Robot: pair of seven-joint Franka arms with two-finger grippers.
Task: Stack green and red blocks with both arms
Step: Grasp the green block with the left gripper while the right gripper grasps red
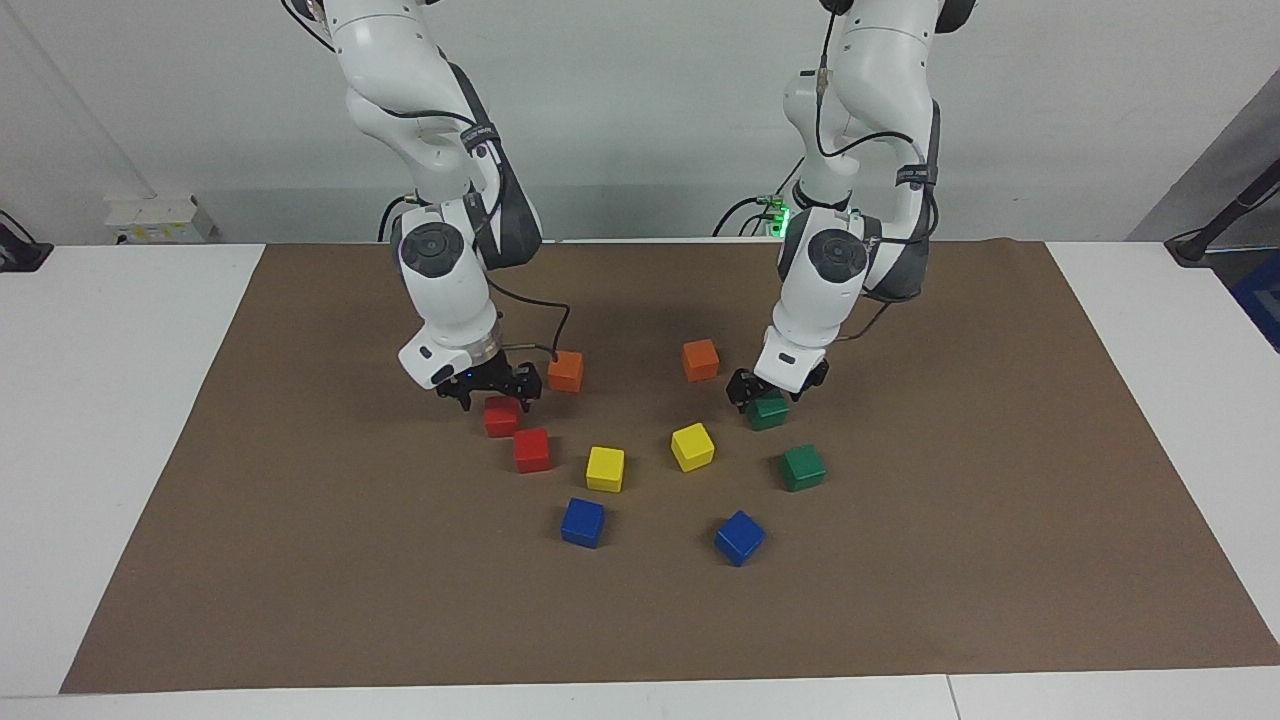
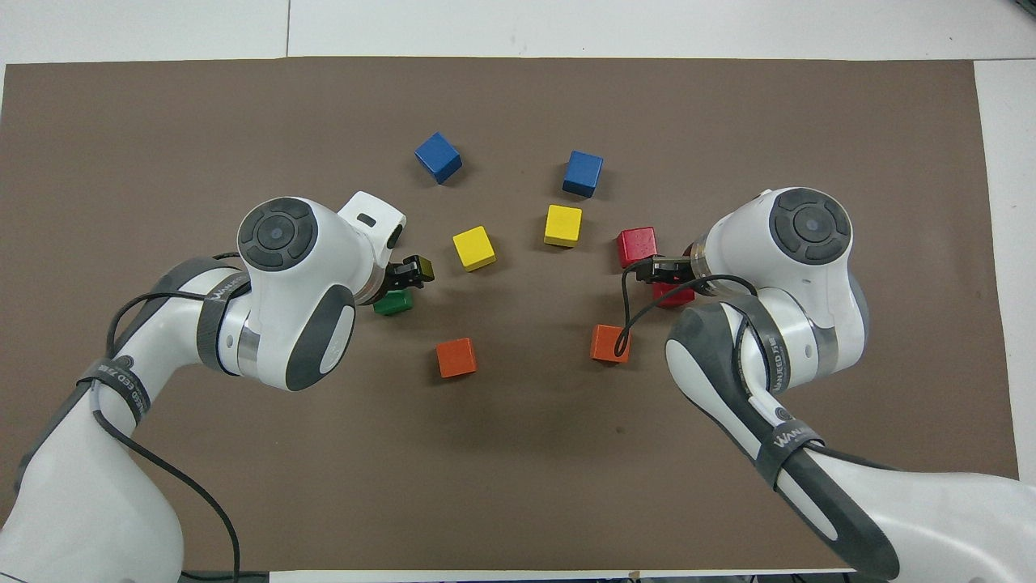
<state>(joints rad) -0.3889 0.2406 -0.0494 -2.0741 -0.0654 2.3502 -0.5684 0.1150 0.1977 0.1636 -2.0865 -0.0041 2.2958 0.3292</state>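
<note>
My right gripper [image 1: 495, 393] is open and low over a red block [image 1: 502, 418], with a finger on either side of its top. In the overhead view this gripper [image 2: 660, 271] covers part of that block [image 2: 676, 295]. The second red block [image 1: 532, 450] [image 2: 637, 245] lies just beside it, farther from the robots. My left gripper [image 1: 772, 390] [image 2: 409, 275] is open and low over a green block [image 1: 768, 412] [image 2: 394, 304]. The second green block [image 1: 803, 467] lies farther from the robots; in the overhead view the left arm hides it.
Two orange blocks [image 1: 565, 371] [image 1: 700, 360] lie close to the grippers, nearer to the robots. Two yellow blocks [image 1: 605, 468] [image 1: 692, 446] and two blue blocks [image 1: 582, 522] [image 1: 739, 537] lie in the middle, farther out. All sit on a brown mat [image 1: 300, 560].
</note>
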